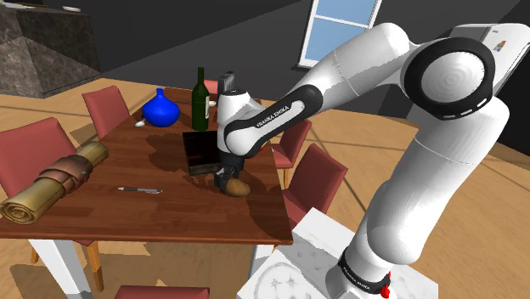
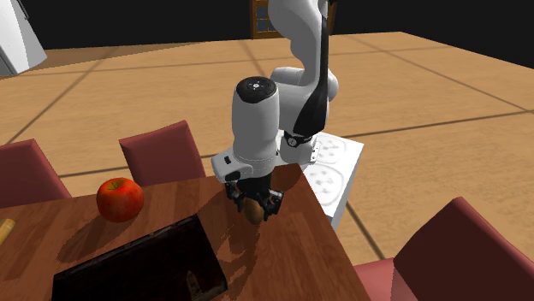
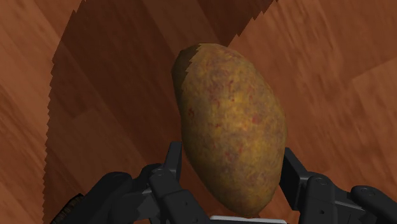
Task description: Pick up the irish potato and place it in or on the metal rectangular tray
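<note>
Brown, mottled oval potato (image 3: 232,127) is clasped between the fingers of the black two-finger gripper (image 1: 231,182), close to the reddish wooden table (image 1: 170,208), just beside the dark rectangular tray (image 1: 200,153).

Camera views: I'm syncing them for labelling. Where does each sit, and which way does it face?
Shoulder view: beside and behind the stand, looking down over the table; the whole arm shows.
Second exterior view: over the table, facing back at the arm and stand; the arm and gripper show.
Wrist view: on the gripper, looking down at the table; both fingers show, clasping the potato.
Shared: both exterior views hold the dark tray, potato and gripper.
</note>
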Robot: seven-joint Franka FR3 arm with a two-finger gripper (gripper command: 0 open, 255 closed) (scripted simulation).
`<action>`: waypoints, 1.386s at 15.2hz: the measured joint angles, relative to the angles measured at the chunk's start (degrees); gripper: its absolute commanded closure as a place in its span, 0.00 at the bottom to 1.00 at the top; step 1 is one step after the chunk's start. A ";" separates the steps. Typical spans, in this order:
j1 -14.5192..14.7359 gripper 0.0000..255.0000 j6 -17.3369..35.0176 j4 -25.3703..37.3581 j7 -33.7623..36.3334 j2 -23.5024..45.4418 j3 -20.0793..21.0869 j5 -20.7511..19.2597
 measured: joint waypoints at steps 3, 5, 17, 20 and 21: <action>0.04 1.00 -0.96 0.26 -0.13 -0.67 0.02 0.18; 0.04 1.00 -2.41 0.55 -0.44 -1.85 -0.02 0.44; 0.18 1.00 -11.86 5.40 -1.52 -6.51 -0.11 1.48; 0.21 1.00 -14.16 6.65 -1.75 -7.57 -0.15 1.67; 0.26 1.00 -15.10 7.18 -1.74 -7.99 -0.11 1.75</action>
